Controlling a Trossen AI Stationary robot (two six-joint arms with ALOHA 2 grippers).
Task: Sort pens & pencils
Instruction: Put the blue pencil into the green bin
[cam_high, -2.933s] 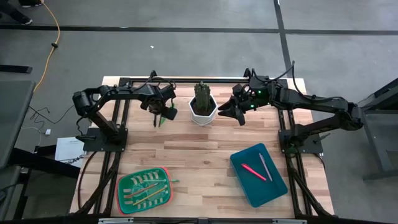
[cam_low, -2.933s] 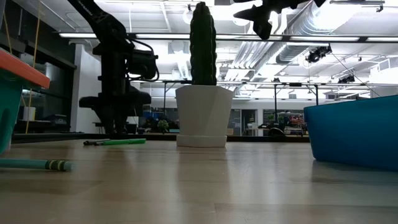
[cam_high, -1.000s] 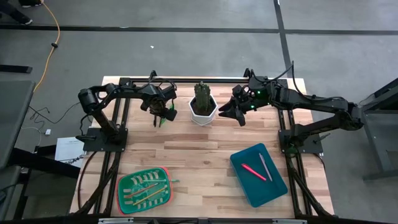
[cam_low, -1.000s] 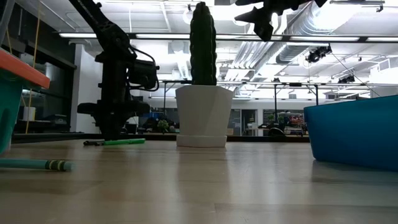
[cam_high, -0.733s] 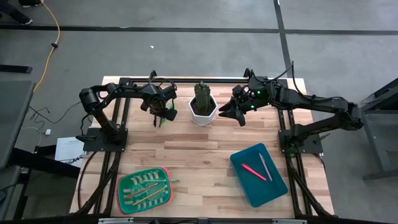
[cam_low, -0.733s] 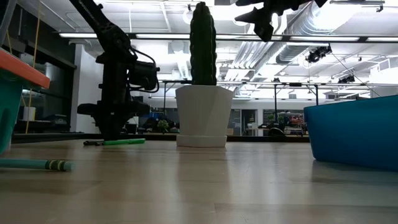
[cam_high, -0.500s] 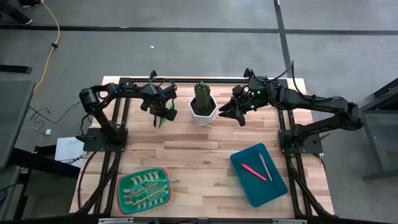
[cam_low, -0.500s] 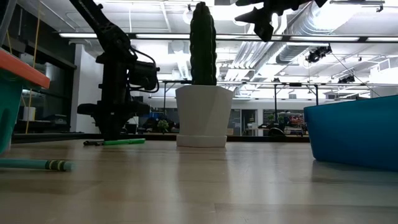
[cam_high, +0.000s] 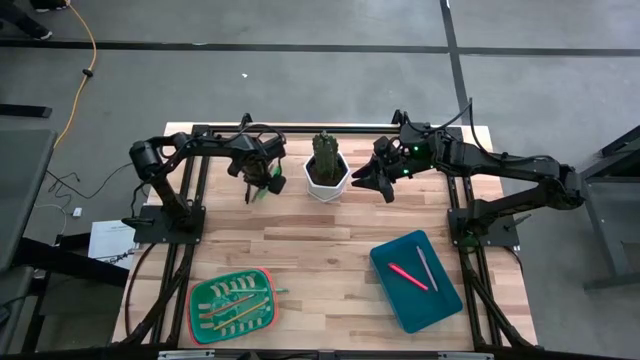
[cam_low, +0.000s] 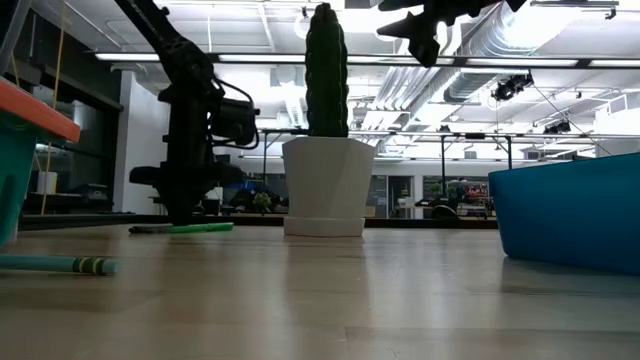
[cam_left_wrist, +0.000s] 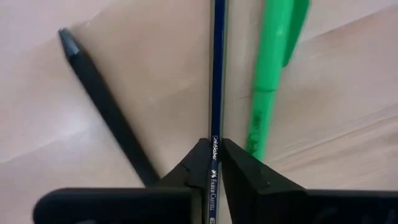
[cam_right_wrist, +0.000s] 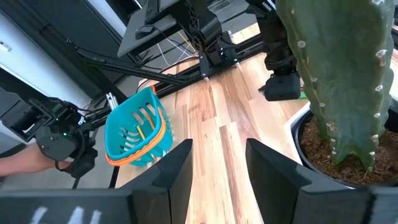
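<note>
A dark blue pencil (cam_left_wrist: 217, 74) lies flat on the wood table, left of the cactus pot (cam_high: 327, 175). A bright green pen (cam_left_wrist: 272, 74) lies close beside it, and a black stick (cam_left_wrist: 109, 109) lies on its other side. My left gripper (cam_left_wrist: 214, 163) is down on the table, shut on the pencil. In the low view the green pen (cam_low: 198, 228) lies at the foot of my left gripper (cam_low: 183, 212). My right gripper (cam_high: 378, 184) hangs open above the table, right of the pot, with nothing between its fingers. My left gripper pinches the blue pencil's shaft at its printed stretch (cam_left_wrist: 213, 149) between its two fingertips. The fingers come from above, pointing down, one on each long side of the pencil. The pencil lies flat on the table.
A green tray (cam_high: 232, 305) with several pencils sits at the near left. A blue bin (cam_high: 415, 282) at the near right holds a pink pen and a grey pen. A teal pencil (cam_low: 60, 265) lies on the table near the tray. Bare wood spans the middle.
My left gripper has settled a little lower over the sticks beside the green pen. The dark pencil's end has slid slightly along the table. The green pen has stayed in place.
</note>
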